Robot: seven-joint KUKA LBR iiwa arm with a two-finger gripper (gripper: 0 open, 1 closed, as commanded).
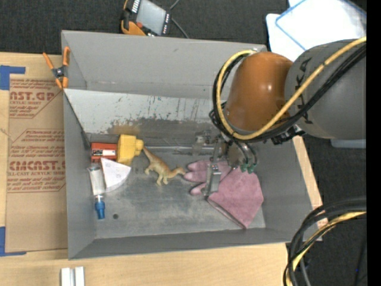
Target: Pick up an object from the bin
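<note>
The gripper (212, 182) is down near the middle of the bin (149, 64) floor, its tip at the left edge of a mauve cloth (241, 196) lying flat toward the right wall. Whether it is open or closed on anything cannot be told. Part of the same cloth lies just beside it, and a tan dinosaur (159, 169) lies further left. By the left wall are a yellow block (128, 148), a red box (101, 154), a white wedge (116, 174) and a blue-capped tube (97, 189).

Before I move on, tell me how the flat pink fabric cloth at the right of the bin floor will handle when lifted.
The flat pink fabric cloth lies limp, spread out with soft uneven edges. It would probably sag and drape rather than stay stiff. It looks thin, so it is likely light for its spread. If pushed, it would more likely bunch up or slide than roll.
</note>
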